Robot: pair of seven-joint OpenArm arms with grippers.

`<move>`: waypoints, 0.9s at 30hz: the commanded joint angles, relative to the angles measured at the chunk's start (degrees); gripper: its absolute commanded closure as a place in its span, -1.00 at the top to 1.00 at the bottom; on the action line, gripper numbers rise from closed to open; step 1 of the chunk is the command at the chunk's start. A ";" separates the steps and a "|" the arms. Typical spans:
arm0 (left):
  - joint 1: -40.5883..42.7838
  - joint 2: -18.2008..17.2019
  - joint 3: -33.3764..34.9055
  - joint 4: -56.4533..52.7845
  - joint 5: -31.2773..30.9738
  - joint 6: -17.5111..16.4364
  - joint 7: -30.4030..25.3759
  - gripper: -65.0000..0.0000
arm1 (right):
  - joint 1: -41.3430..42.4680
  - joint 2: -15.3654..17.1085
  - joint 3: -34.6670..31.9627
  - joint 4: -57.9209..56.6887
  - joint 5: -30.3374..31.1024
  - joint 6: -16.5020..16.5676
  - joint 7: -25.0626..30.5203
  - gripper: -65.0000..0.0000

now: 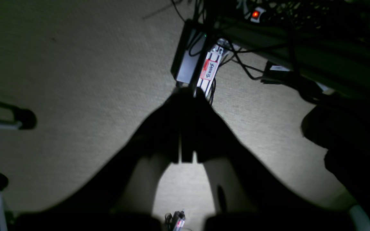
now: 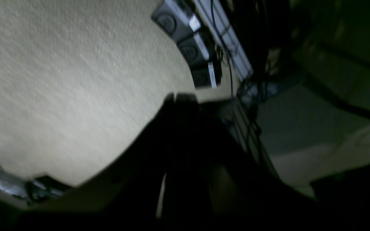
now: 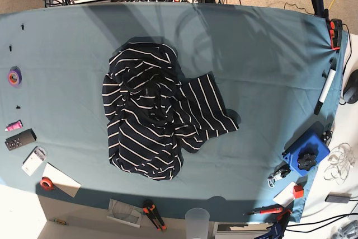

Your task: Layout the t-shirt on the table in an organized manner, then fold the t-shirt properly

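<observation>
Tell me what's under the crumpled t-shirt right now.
The t-shirt lies bunched directly on the table, whose teal cloth shows all around it. Whether anything small sits beneath the folds cannot be seen; the fabric covers that patch.

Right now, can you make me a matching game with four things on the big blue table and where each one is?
Things:
1. t-shirt
2. purple tape roll
3. blue block
4. clear cup

Places in the base view:
A. lower right part
B. bottom edge
C. middle
D. left edge

Pairs: 1-C, 2-D, 3-A, 4-B
</observation>
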 commanded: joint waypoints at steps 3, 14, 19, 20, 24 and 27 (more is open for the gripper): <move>4.70 -0.50 -0.20 7.93 -3.21 -0.24 3.43 -1.00 | -4.33 0.68 6.36 3.91 3.02 0.39 -0.68 -1.00; 15.02 -0.48 -0.31 30.03 -12.22 -0.11 16.52 -1.00 | -21.75 0.52 36.96 27.45 19.98 15.15 -5.66 -1.00; 18.73 -0.35 -0.35 40.52 -13.46 5.33 22.56 -1.00 | -26.95 0.35 48.43 42.05 28.15 19.80 -8.28 -1.00; 19.37 -0.24 -0.50 42.86 -13.46 6.45 23.76 -1.00 | -27.43 0.35 50.53 44.81 29.64 20.46 -8.90 -1.00; 21.29 0.02 -2.08 52.19 -13.49 7.58 26.64 -1.00 | -27.76 0.33 58.34 54.27 35.95 22.80 -11.06 -1.00; 21.35 0.33 -3.87 58.71 -13.51 7.54 26.67 -1.00 | -27.45 0.33 62.88 58.99 38.10 23.85 -11.02 -1.00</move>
